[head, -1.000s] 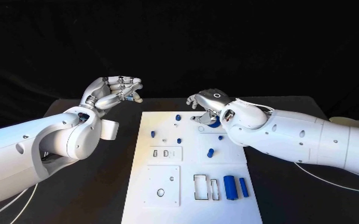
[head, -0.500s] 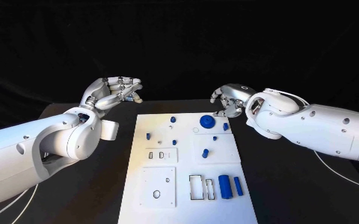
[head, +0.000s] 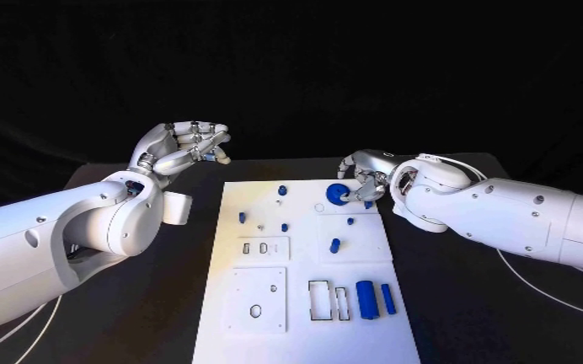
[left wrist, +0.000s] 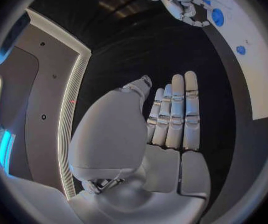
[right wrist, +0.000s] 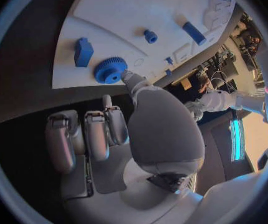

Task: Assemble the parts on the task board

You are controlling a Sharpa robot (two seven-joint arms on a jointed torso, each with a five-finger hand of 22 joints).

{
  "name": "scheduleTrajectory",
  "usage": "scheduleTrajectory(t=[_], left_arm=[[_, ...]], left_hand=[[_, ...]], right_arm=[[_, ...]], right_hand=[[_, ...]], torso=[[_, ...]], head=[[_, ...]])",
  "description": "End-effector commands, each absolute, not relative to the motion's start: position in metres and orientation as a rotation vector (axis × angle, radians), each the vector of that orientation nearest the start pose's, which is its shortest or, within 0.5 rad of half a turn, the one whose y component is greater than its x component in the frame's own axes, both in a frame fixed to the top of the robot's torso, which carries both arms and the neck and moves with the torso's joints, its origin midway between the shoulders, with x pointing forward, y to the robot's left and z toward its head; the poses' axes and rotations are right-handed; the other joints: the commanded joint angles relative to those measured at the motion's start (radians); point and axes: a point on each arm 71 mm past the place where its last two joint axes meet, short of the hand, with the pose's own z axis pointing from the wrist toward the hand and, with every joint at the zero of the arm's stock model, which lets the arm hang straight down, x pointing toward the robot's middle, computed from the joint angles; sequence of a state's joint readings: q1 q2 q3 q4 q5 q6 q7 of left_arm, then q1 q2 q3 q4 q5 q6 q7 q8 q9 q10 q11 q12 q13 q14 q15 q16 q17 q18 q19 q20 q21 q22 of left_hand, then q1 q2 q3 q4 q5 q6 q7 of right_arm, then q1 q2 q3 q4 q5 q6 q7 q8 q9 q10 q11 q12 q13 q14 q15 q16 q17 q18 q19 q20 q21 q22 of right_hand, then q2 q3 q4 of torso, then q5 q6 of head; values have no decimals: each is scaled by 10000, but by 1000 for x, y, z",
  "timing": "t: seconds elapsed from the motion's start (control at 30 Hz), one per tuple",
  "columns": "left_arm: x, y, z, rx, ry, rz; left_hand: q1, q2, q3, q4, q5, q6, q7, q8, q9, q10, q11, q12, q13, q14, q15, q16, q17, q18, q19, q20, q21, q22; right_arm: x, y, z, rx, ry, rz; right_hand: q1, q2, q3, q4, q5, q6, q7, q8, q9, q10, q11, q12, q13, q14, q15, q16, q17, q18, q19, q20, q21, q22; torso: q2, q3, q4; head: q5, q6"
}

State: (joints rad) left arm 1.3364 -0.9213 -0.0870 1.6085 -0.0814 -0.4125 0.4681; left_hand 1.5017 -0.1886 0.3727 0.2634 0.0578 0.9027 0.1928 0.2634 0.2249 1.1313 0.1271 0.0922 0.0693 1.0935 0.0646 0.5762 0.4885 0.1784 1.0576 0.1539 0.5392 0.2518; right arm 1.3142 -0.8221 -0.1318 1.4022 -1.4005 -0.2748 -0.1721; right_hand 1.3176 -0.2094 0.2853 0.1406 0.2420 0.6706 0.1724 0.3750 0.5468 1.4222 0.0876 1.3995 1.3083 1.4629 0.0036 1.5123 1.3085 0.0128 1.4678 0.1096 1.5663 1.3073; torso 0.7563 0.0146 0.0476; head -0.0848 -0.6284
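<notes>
On the near end of the white task board [head: 304, 313] two long blue parts [head: 376, 298] lie side by side, just right of two empty rectangular slots. Further up, near the middle of the board, one short blue part [head: 334, 246] lies alone, with a few small blue pegs [head: 242, 216] standing beyond it. At the far right corner of the board lies a blue gear [head: 337, 194], with a blue block [right wrist: 83, 52] near it. The right hand [head: 366, 180] is low at this corner; in the right wrist view its thumb tip touches the toothed rim of the gear [right wrist: 111, 69], while the other fingers [right wrist: 87, 134] are curled in over the black table [head: 473, 313] beside the board and hold nothing. I cannot tell if the gear is really pinched. The left hand [head: 182, 149] is raised off the board's left far corner, holding nothing; in its wrist view the fingers [left wrist: 174, 112] lie straight and close together, the thumb apart.
</notes>
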Motion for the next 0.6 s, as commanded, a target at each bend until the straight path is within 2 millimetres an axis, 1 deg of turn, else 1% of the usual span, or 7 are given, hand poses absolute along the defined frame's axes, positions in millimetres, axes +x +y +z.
scheduleTrajectory(t=[0.03, 0.17, 0.3, 0.53, 0.57, 0.6], left_arm=[[488, 226, -116, -8910, 12763, -15272], [488, 226, -116, -8910, 12763, -15273], [488, 226, -116, -8914, 12760, -15266], [488, 228, -116, -8925, 12753, -15241], [488, 228, -116, -8927, 12752, -15238], [488, 228, -116, -8928, 12752, -15235]], left_hand=[[45, 35, 51, -6, -53, -75, -3, -47, 17, 25, 36, -40, 13, -75, -18, 49, 14, 10, -57, -21, 32, 12], [45, 35, 51, -6, -53, -75, -3, -47, 17, 25, 36, -40, 13, -75, -18, 49, 14, 10, -57, -21, 32, 12], [45, 35, 51, -6, -53, -75, -3, -47, 17, 25, 36, -40, 13, -75, -18, 49, 14, 10, -57, -21, 32, 12], [45, 35, 51, -6, -53, -75, -3, -47, 17, 25, 36, -40, 13, -75, -18, 49, 14, 10, -57, -21, 32, 12], [45, 35, 51, -6, -53, -75, -3, -47, 17, 25, 36, -40, 13, -75, -18, 49, 14, 10, -57, -21, 32, 12], [45, 35, 51, -6, -53, -75, -3, -47, 17, 25, 36, -40, 13, -75, -18, 49, 14, 10, -57, -21, 32, 12]], right_arm=[[519, -231, -178, -856, 17363, 4627], [520, -228, -182, -813, 17312, 4623], [521, -227, -184, -785, 17286, 4587], [523, -228, -186, -774, 17388, 4531], [523, -228, -186, -777, 17407, 4530], [523, -228, -186, -782, 17427, 4531]], right_hand=[[71, 53, 1, 69, 33, -56, 12, 36, 13, 72, -11, 48, 733, 813, 75, 86, 1268, -128, 1030, 71, 45, 2635], [82, 76, 9, 86, 44, -66, 16, 53, 16, 70, -7, 55, 741, 820, 79, 103, 1306, -128, 1030, 75, 45, 2635], [96, 121, 44, 126, 109, -50, 17, 108, 27, 96, -4, 105, 796, 827, 87, 126, 1353, -128, 1030, 84, 45, 2635], [99, 181, 142, 182, 229, 34, 7, 208, 38, 180, -11, 222, 925, 848, 88, 177, 1471, -128, 1030, 91, 45, 2635], [87, 224, 236, 218, 368, 144, -6, 273, 38, 236, -21, 293, 1004, 850, 82, 189, 1491, -128, 1030, 90, 45, 2635], [81, 225, 270, 227, 407, 174, -11, 284, 31, 241, -23, 303, 1014, 852, 80, 194, 1502, -128, 1030, 87, 45, 2635]], torso=[[39, 28, 14], [39, 29, 21], [23, 22, 29], [25, 28, -1], [26, 30, -3], [24, 32, -4]], head=[[14, -6], [19, -24], [44, -65], [73, -114], [78, -115], [86, -124]])
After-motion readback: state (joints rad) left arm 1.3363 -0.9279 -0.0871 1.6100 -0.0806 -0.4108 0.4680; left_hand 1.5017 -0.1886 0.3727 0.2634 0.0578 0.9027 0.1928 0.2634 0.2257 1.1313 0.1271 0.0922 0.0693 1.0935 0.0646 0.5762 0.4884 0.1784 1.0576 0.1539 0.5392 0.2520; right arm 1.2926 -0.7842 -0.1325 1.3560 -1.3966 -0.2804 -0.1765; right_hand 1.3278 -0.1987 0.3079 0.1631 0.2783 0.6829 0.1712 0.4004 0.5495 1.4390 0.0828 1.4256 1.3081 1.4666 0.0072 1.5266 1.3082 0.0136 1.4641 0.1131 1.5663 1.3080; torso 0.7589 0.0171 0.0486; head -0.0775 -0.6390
